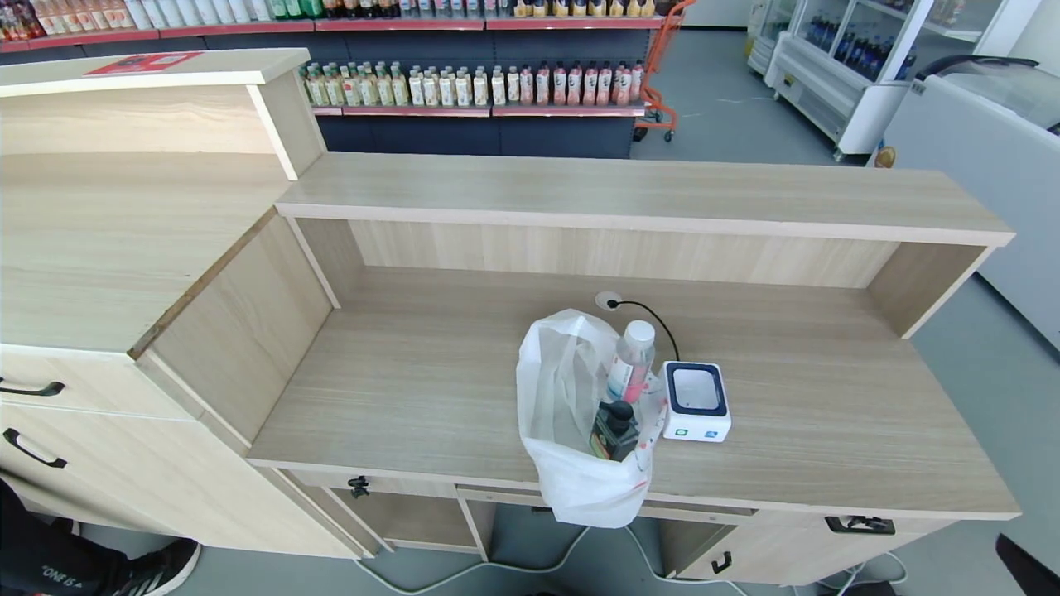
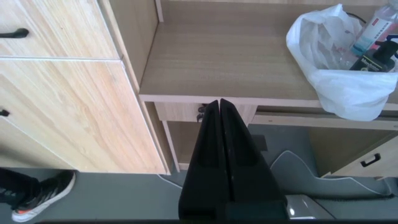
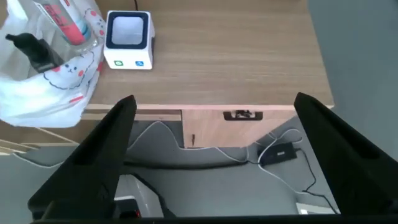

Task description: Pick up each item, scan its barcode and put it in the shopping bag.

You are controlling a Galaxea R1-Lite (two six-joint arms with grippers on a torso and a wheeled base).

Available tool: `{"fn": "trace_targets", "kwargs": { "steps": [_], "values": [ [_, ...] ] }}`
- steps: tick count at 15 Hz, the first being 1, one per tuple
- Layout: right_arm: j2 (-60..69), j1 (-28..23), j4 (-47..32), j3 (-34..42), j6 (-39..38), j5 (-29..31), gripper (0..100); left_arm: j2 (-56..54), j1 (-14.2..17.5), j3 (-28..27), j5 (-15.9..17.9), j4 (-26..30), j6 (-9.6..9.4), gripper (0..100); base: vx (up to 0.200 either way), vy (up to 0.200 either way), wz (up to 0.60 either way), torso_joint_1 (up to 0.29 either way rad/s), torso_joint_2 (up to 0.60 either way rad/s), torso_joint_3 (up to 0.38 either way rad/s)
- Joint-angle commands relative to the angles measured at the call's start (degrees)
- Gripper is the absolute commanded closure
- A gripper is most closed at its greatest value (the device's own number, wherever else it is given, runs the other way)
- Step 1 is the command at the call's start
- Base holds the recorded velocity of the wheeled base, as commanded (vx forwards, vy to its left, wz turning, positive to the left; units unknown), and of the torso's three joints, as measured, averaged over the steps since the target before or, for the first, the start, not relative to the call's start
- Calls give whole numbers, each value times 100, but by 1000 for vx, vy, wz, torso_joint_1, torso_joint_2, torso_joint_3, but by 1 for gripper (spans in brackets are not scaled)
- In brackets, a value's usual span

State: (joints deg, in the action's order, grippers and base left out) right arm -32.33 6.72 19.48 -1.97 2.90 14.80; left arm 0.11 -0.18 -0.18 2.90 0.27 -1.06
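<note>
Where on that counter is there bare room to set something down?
The counter lies bare from its left end to the shopping bag, and again from the scanner to its right end. The middle is crowded: bag beside scanner, cable behind.

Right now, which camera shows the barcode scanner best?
Head view: the scanner sits whole beside the shopping bag, window, buttons and cable plain. The right wrist view gives window and buttons, little cable. The left wrist view stops at the bag.
</note>
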Motion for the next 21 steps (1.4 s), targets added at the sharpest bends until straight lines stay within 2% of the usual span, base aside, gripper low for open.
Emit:
{"fn": "trace_targets", "kwargs": {
  "steps": [1,4,5,8,21],
  "values": [
    [2046,-795,-1025,197,369,-337,0,-2,1,1,0,0,1,100,0,0,0,0,0,0],
    [2873,-865,-1394,197,360,-917,0,-2,1,1,0,0,1,100,0,0,0,0,0,0],
    [3198,-707,-1421,197,325,-935,0,-2,1,1,0,0,-8,100,0,0,0,0,0,0],
    [3233,-680,-1421,197,0,-926,0,-2,1,1,0,0,1,100,0,0,0,0,0,0],
    [3233,-680,-1438,197,-26,-891,0,-2,1,1,0,0,1,100,0,0,0,0,0,0]
  ]
}}
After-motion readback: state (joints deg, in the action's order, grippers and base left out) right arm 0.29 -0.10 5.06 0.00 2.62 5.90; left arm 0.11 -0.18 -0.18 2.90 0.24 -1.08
